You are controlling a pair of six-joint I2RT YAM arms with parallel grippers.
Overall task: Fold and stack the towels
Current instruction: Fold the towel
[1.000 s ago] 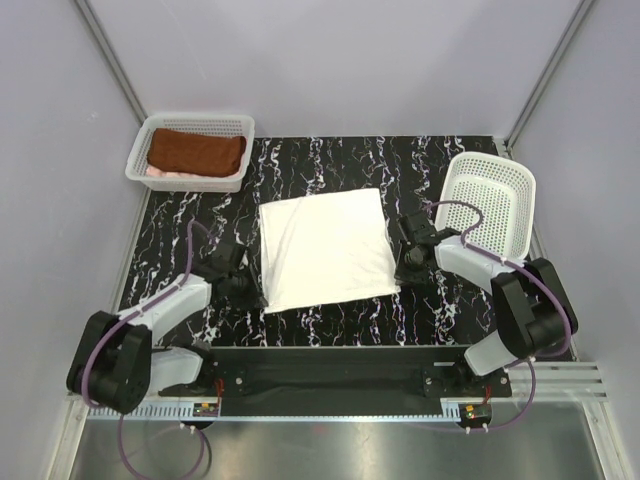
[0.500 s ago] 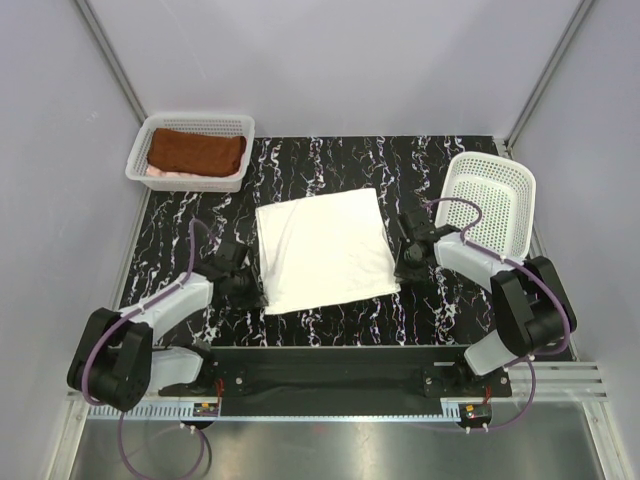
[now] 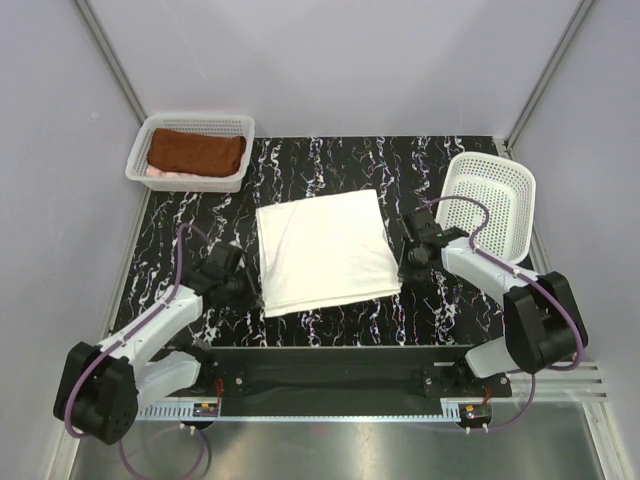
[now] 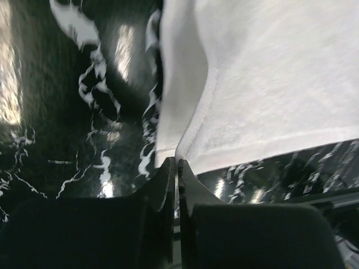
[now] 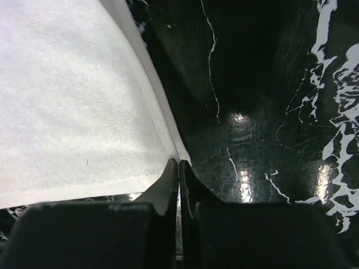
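Note:
The white towel (image 3: pixel 325 250) lies spread in the middle of the black marbled table (image 3: pixel 450 320). My left gripper (image 3: pixel 256 296) is shut on its near left corner; in the left wrist view the white towel's hem (image 4: pixel 193 126) runs straight into the closed left gripper (image 4: pixel 176 162). At the near right corner my right gripper (image 3: pixel 404 270) is shut as well, and the right wrist view shows the towel's corner (image 5: pixel 174 143) pinched in the right gripper (image 5: pixel 179 162). A rust-brown towel (image 3: pixel 196 152) rests folded on a pale pink towel (image 3: pixel 162 172) in the far left basket.
A white mesh basket (image 3: pixel 200 122) holding the two folded towels stands at the far left corner. Another white mesh basket (image 3: pixel 492 205) leans tilted at the right edge, close behind my right arm. Grey walls enclose the table on three sides.
Both arms have shifted posture, their elbows swinging toward the near edge. The grippers have stayed on the white towel's near corners, and the towel's near edge has crept slightly nearer.

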